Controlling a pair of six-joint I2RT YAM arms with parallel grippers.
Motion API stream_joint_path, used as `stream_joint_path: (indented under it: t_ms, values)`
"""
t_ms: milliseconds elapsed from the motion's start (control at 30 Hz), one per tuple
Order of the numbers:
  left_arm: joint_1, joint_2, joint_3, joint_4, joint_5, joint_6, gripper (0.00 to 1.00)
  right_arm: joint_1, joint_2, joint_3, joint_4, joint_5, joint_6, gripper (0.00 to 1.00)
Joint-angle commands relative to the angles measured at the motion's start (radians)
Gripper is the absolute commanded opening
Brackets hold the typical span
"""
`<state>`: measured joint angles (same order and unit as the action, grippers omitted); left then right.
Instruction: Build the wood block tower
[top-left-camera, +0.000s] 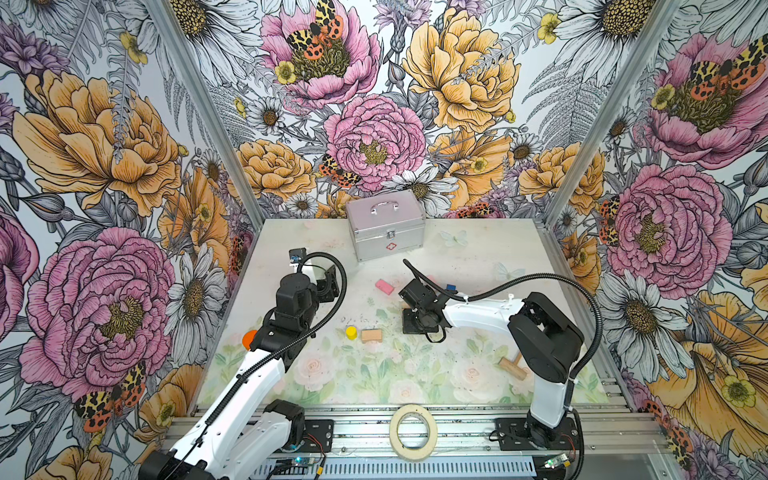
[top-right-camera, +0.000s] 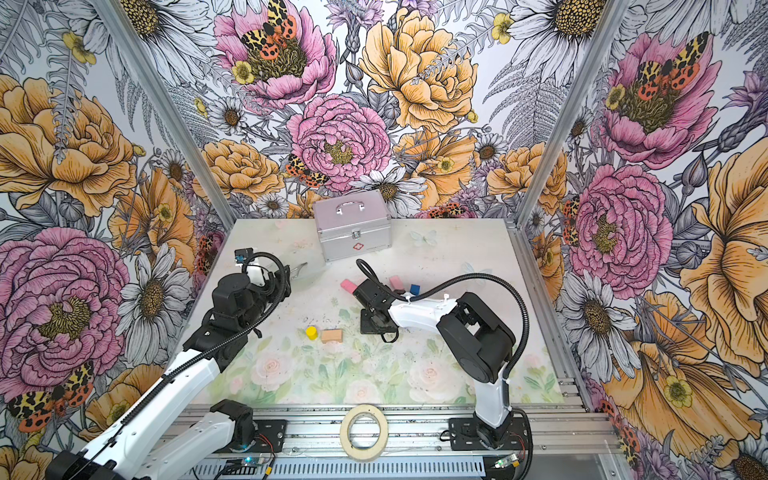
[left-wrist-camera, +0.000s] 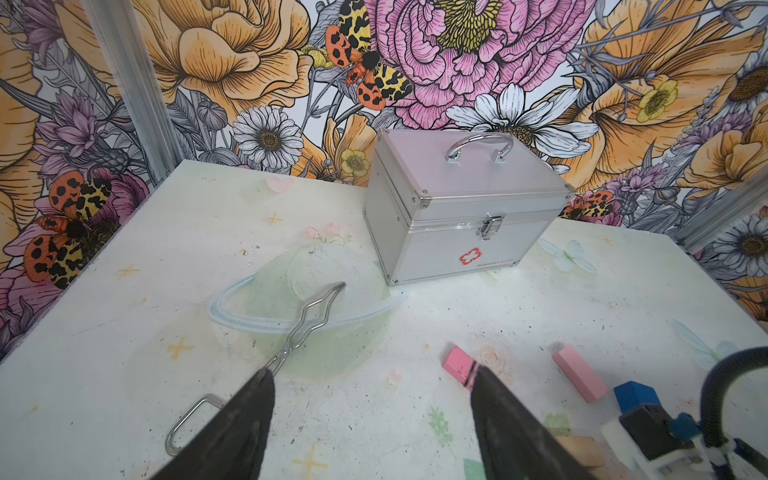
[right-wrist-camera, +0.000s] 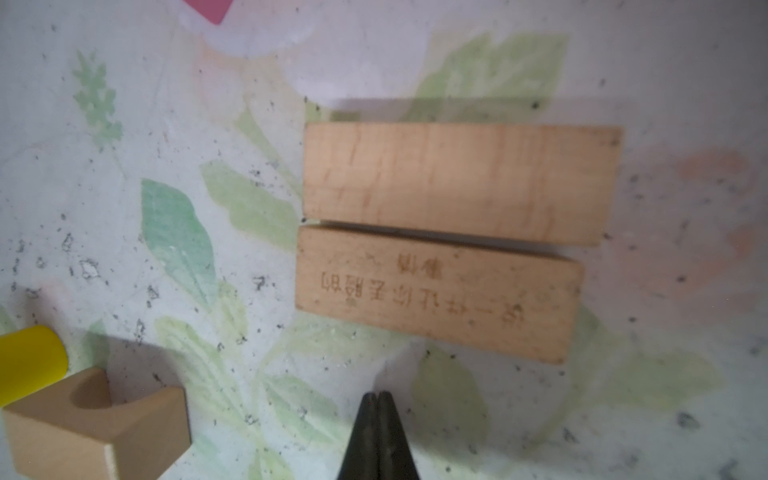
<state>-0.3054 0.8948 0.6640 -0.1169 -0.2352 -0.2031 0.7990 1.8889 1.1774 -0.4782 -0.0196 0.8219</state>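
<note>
Two tan bricks (right-wrist-camera: 461, 183) (right-wrist-camera: 436, 291) lie flat side by side on the table, long edges touching. My right gripper (right-wrist-camera: 378, 395) hovers just off the engraved one, shut and empty. A yellow cylinder (top-left-camera: 351, 332) stands next to a notched tan block (top-left-camera: 371, 335) left of that gripper. Two pink bricks (left-wrist-camera: 457, 363) (left-wrist-camera: 579, 372) and a small blue block (left-wrist-camera: 636, 395) lie further back. My left gripper (left-wrist-camera: 372, 374) is open above the table, holding nothing, with one pink brick beyond its fingertip.
A silver case (top-left-camera: 385, 224) with a handle stands at the back. Wire tongs (left-wrist-camera: 307, 316) lie by the left gripper. A wooden mallet (top-left-camera: 512, 365) lies at the front right beside the right arm. A tape roll (top-left-camera: 412, 432) sits on the front rail.
</note>
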Motion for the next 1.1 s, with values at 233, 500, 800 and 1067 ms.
stream_joint_path:
  t_ms: [233, 500, 800, 1067]
  values:
    - [0.004, 0.006, 0.017, -0.003, 0.005, 0.000, 0.76, -0.041, 0.027, 0.038, 0.009, 0.032, 0.014, 0.00]
    - [0.007, 0.009, 0.017, 0.000, 0.007, 0.001, 0.76, -0.044, 0.039, 0.057, 0.010, 0.026, 0.013, 0.00]
    - [0.011, 0.010, 0.015, -0.001, 0.008, 0.002, 0.76, -0.044, 0.050, 0.073, 0.010, 0.027, 0.021, 0.00]
    - [0.012, 0.010, 0.013, -0.001, 0.005, 0.004, 0.76, -0.046, 0.063, 0.079, 0.009, 0.026, 0.024, 0.00]
